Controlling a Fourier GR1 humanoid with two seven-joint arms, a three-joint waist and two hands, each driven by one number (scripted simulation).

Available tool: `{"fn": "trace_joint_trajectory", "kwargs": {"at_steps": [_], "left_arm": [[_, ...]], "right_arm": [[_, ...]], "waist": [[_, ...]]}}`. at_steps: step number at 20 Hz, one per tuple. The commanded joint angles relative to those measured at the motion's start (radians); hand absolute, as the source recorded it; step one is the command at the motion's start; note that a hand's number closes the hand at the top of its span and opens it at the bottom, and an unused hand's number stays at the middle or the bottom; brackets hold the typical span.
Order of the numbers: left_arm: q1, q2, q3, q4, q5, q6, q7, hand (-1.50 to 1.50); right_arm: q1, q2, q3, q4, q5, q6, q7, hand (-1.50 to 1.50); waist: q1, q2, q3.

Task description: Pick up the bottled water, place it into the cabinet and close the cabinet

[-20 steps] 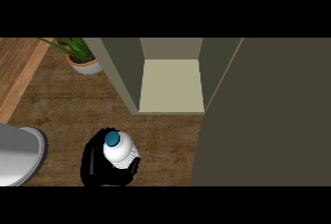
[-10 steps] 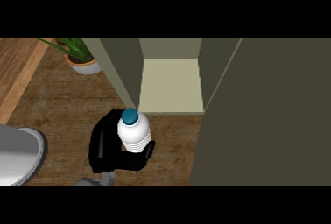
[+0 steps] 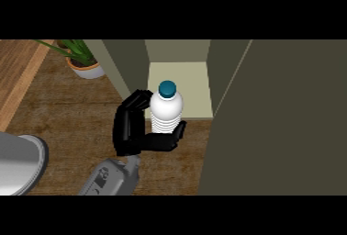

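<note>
The left hand [image 3: 139,133] is curled round the bottle [image 3: 166,109], fingers on its 9 o'clock side and thumb at its 5 o'clock base. The bottle stands upright, its long axis vertical, teal cap [image 3: 167,86] pointing up and appearing toward 12 o'clock. It sits at the front edge of the open cabinet [image 3: 180,87], its cap over the pale shelf. The open door [image 3: 284,119] fills the 3 o'clock side. A potted plant [image 3: 82,62] stands at 10 o'clock; a grey rounded thing [image 3: 17,160] lies at 8 o'clock.
</note>
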Motion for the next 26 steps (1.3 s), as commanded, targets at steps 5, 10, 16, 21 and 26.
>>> {"fn": "trace_joint_trajectory", "kwargs": {"at_steps": [5,10,16,21,26], "left_arm": [[-0.220,0.016,0.097,0.194,-0.034,0.040,0.045,1.50],[-0.344,-0.002,0.112,0.319,-0.041,0.087,0.068,1.50],[-0.505,0.000,0.184,0.562,-0.065,0.064,0.067,1.50],[-0.570,0.006,0.230,0.738,-0.065,0.078,-0.018,1.50],[-0.582,-0.002,0.209,0.818,-0.067,0.128,-0.055,1.50]], "right_arm": [[0.101,-0.067,0.036,-0.102,0.045,0.022,-0.050,-1.50],[-0.005,-0.036,-0.070,-0.139,0.001,0.010,0.096,-1.50],[-0.029,-0.023,-0.068,-0.082,-0.032,0.022,0.060,-1.50],[0.045,-0.046,0.008,-0.107,0.012,0.009,0.010,-1.50],[0.035,-0.026,0.023,-0.081,0.012,0.002,-0.011,-1.50]], "waist": [[-0.004,0.000,0.000],[0.001,0.003,0.000],[-0.003,0.006,0.000],[-0.017,0.006,0.000],[-0.010,0.003,0.000]]}}
